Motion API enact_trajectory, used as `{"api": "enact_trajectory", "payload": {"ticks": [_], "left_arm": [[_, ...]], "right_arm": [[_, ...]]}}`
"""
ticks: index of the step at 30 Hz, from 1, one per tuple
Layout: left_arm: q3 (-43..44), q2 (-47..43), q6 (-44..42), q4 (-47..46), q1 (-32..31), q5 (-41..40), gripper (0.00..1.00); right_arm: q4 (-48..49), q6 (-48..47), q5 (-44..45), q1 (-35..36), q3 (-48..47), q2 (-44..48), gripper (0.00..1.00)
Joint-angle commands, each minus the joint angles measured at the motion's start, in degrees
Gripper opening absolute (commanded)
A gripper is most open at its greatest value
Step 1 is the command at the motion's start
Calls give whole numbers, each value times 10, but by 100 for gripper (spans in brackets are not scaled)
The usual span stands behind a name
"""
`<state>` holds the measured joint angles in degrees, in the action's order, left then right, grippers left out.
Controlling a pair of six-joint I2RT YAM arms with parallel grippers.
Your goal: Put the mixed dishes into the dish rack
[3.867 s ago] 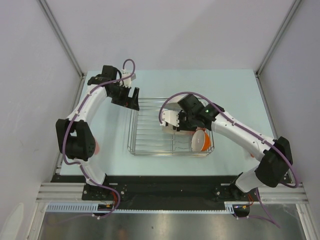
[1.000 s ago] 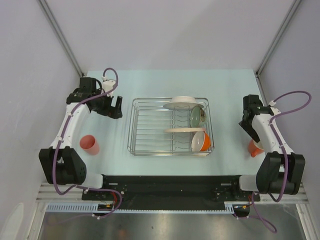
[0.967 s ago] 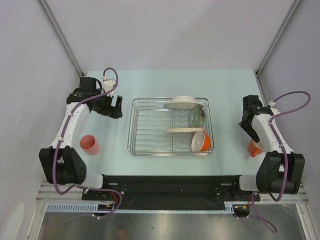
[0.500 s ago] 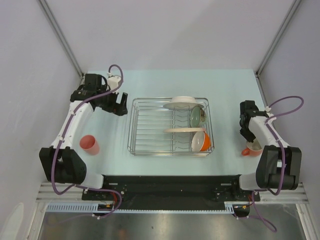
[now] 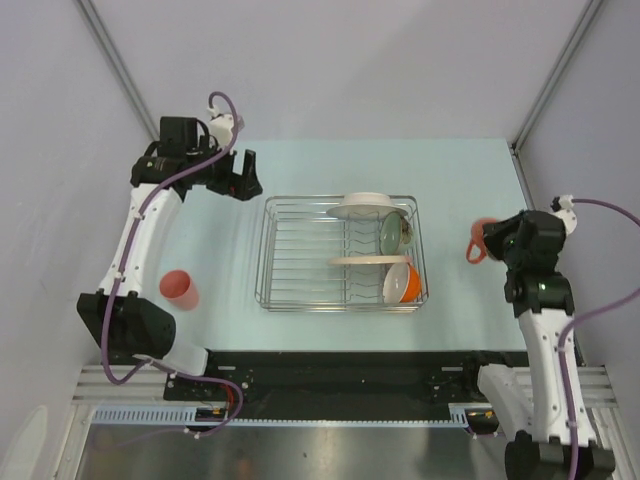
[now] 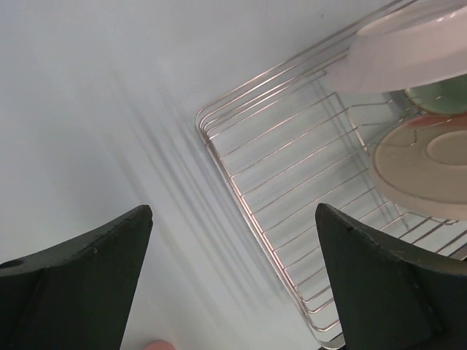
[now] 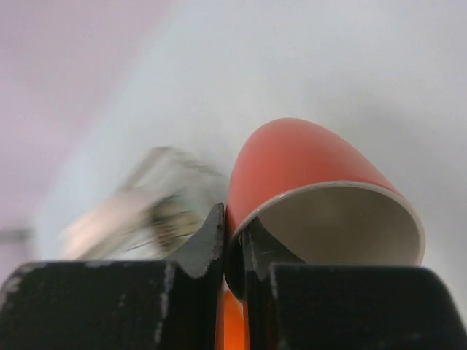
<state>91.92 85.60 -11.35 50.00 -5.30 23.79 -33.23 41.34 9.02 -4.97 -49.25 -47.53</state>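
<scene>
The dish rack [image 5: 300, 255] stands mid-table and holds the white grey-rimmed bowl [image 5: 365, 207], the green glass bowl [image 5: 392, 232], the cream plate [image 5: 365, 260] and the orange-outside bowl [image 5: 403, 283] along its right side. My right gripper [image 5: 492, 240] is shut on the rim of the orange mug [image 5: 477, 243], held in the air to the right of the rack; the mug [image 7: 306, 175] fills the middle of the right wrist view. My left gripper [image 5: 243, 176] is open and empty above the table beyond the rack's far left corner [image 6: 208, 117]. The salmon-pink tumbler [image 5: 180, 288] stands left of the rack.
Grey walls close in the table on the left, back and right. The left half of the rack shows only bare wires [image 6: 292, 182]. The rack appears blurred [image 7: 146, 211] behind the mug in the right wrist view.
My right gripper closed on the orange mug at the right of the table and lifted it up and toward the rack. My left gripper rose higher above the table.
</scene>
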Motion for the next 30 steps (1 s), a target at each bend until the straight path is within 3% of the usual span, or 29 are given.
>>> {"api": "enact_trajectory", "payload": {"ticks": [1, 5, 9, 13, 16, 18, 23, 26, 27, 28, 30], "left_arm": [[91, 20, 27, 34, -4, 94, 100], [130, 31, 28, 53, -4, 208, 100], [168, 48, 47, 62, -4, 309, 100], [213, 83, 72, 85, -10, 393, 100], [271, 113, 66, 121, -13, 467, 100], [254, 110, 92, 102, -13, 516, 100], [161, 62, 212, -70, -13, 582, 100], [79, 30, 384, -275, -13, 618, 100], [54, 19, 477, -339, -14, 620, 100], [7, 9, 517, -454, -15, 621, 100], [-27, -7, 597, -536, -21, 621, 100]], "right_arm": [[235, 15, -254, 0, -36, 50, 0], [390, 126, -408, 0, -37, 19, 0], [671, 250, -521, 41, -33, -16, 0], [864, 383, -536, 115, -34, -75, 0], [915, 387, -517, 181, -35, -116, 0], [915, 366, -507, 221, -34, -137, 0], [926, 351, -494, 263, -34, -180, 0], [933, 344, -492, 282, -34, -207, 0], [938, 342, -491, 290, -34, -212, 0], [941, 342, -490, 296, -34, -227, 0], [954, 342, -487, 304, -34, -242, 0]]}}
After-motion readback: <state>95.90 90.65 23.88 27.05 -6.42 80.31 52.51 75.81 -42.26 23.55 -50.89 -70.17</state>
